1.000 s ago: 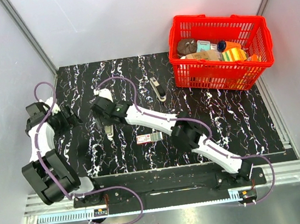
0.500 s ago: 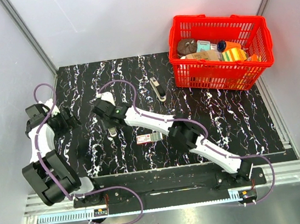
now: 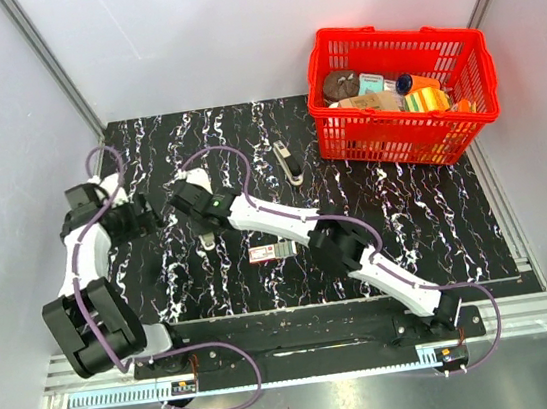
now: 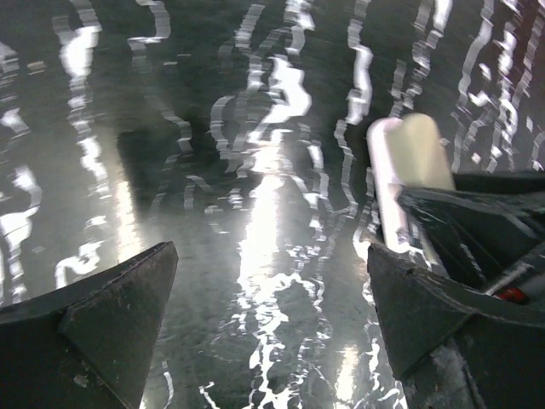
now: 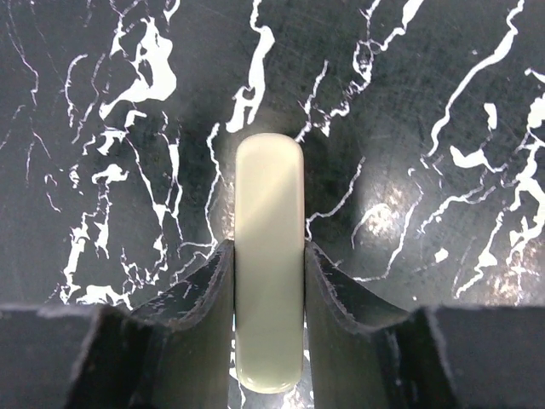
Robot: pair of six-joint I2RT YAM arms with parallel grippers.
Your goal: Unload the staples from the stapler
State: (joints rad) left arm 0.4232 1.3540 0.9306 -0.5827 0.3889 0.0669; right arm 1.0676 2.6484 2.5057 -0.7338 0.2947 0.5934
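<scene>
**Stapler (image 5: pixel 269 324) clamped in the right claw**

The red basket (image 3: pixel 385 135) at the right rear holds a tan box, a teal box, a yellow-green pad and a round brown thing. A small red-and-white box (image 3: pixel 265 253) lies on the table (image 3: pixel 426 215), its print too small to read. The right gripper (image 5: pixel 268 249) clamps the cream stapler above the table, left of centre. The left gripper (image 4: pixel 271 256) gapes apart beside it.
</scene>
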